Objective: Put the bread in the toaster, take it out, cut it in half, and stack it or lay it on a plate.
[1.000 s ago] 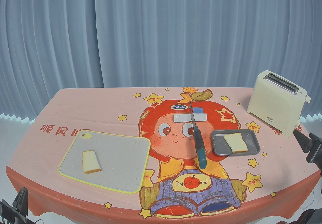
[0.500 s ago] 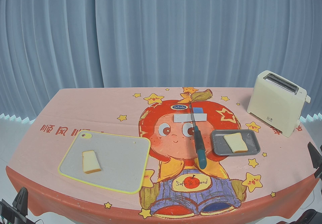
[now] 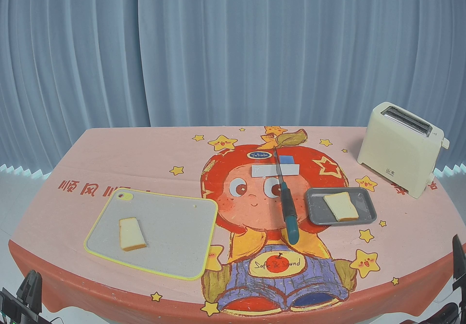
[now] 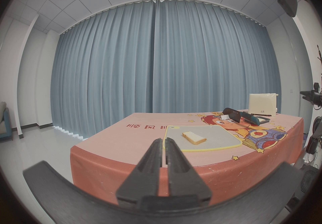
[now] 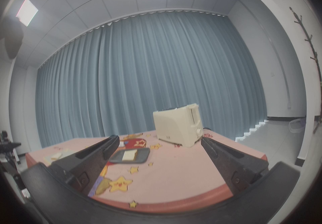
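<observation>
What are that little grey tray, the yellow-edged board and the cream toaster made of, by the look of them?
The tray is probably metal: dull grey with a soft sheen and a raised rim. The board is likely plastic: matte grey with a moulded yellow border. The toaster has a cream casing that looks like smooth plastic, with a metal-looking slot on top.

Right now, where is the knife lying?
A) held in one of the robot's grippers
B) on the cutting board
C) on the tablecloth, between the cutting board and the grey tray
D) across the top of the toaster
C: the knife lies flat on the tablecloth, with the cutting board on one side and the grey tray on the other.
</observation>
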Tool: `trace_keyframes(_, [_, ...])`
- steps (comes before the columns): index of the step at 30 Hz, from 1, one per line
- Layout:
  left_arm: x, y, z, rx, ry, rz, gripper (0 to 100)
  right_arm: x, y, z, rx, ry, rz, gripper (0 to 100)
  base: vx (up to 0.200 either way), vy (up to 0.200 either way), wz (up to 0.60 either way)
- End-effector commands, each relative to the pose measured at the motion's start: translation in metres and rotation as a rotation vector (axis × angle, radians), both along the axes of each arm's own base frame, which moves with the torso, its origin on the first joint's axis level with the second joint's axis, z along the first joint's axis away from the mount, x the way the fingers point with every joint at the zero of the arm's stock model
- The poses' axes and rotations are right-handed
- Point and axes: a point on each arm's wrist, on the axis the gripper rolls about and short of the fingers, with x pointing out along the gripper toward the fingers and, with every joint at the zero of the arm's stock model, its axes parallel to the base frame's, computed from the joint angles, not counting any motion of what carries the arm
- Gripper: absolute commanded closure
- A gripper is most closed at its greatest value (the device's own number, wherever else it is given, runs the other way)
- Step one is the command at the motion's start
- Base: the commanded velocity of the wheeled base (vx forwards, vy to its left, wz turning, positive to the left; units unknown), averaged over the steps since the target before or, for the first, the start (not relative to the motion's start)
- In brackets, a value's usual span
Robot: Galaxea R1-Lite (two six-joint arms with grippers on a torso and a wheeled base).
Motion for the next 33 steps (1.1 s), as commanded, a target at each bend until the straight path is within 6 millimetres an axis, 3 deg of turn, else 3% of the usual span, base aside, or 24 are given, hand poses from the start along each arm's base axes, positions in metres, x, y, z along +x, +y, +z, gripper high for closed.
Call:
trace_keyframes(1, [0.001,0.0,-0.005,-0.001,0.011,0.0,0,-0.009,0.002,-0.018,-0.038,0.022,-0.016,0,0.0,0.0,0.0])
trace_keyframes(3, [0.001,0.0,-0.005,-0.001,0.011,0.0,0,-0.01,0.002,-0.023,-0.051,0.091,-0.012,0,0.0,0.0,0.0])
trace_keyframes(15, [0.001,0.0,-0.005,-0.001,0.011,0.0,0,-0.009,0.002,-0.028,-0.159,0.122,-0.012,0,0.0,0.0,0.0])
trace_keyframes(18, [0.001,0.0,-0.005,-0.007,0.009,0.004,0,-0.014,0.002,-0.029,-0.224,0.049,0.099,0,0.0,0.0,0.0])
trace_keyframes(33, [0.001,0.001,-0.005,-0.032,0.009,0.024,0,-0.014,0.002,-0.03,-0.163,0.054,0.083,0,0.0,0.0,0.0])
